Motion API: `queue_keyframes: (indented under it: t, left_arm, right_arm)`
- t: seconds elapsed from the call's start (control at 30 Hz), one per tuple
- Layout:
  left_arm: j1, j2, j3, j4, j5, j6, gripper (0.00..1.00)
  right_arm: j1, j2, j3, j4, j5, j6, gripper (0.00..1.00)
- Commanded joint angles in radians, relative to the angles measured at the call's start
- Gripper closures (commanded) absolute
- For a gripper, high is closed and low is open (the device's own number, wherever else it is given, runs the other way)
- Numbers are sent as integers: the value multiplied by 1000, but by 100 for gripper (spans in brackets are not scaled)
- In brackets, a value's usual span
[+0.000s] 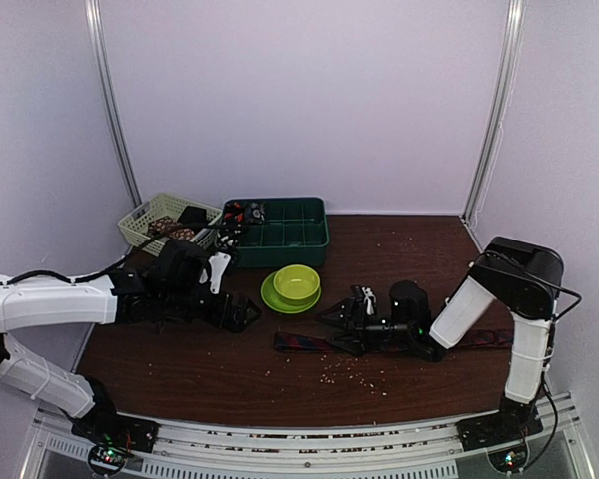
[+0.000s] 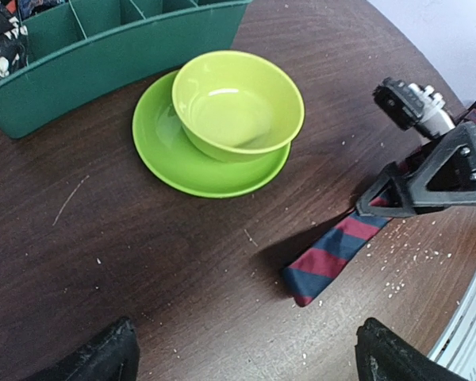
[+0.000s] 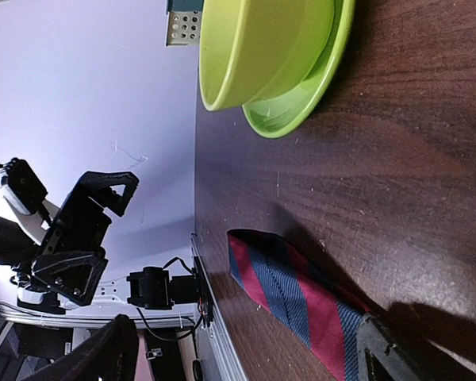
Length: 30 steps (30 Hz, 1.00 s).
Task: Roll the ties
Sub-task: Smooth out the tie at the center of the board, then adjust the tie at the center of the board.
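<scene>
A tie with red and navy stripes (image 1: 309,342) lies flat along the front of the table, and its far part runs under my right arm. Its narrow end shows in the left wrist view (image 2: 333,254) and in the right wrist view (image 3: 301,290). My right gripper (image 1: 337,329) is open just over the tie near that end, and one finger (image 3: 389,349) sits over the cloth. My left gripper (image 1: 242,312) is open and empty, left of the tie's end and apart from it. It hovers over bare table in its own view (image 2: 246,361).
A lime-green bowl (image 1: 297,282) stands on a lime-green plate (image 1: 276,300) behind the tie. A dark green divided tray (image 1: 290,244) at the back holds patterned fabric (image 1: 242,212) in its left compartment. A pale basket (image 1: 145,222) stands left of it. Crumbs lie near the tie.
</scene>
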Motion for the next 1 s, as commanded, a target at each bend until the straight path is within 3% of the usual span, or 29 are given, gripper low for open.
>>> queue_keyframes:
  t: [0.0,0.17,0.37,0.53,0.67,0.8,0.97]
  left_arm:
    - [6,44,30,15,19,25,2]
    - [5,88,30,44,47,32,2]
    - [5,156,34,54,42,-9,9]
    - [5,187,15,84,83,-37,25]
    - [7,192,2,130,138,-8,35]
    - [-13,272,63,157,180,-32,39]
    - [-40,392,117,193,177,-93,46]
  right_arm:
    - [-21,12,-85,-64,17,0,4]
    - [-8,-41,-51,-99,5,-29,4]
    - [62,-44,172,-361,22,-130,3]
    - [83,34,265,-329,0,-90,5]
    - [83,-24,250,-286,-10,-90,10]
    - [72,-153,249,-437,22,-208,16]
    - [47,-319,286,-798,125,-477,28]
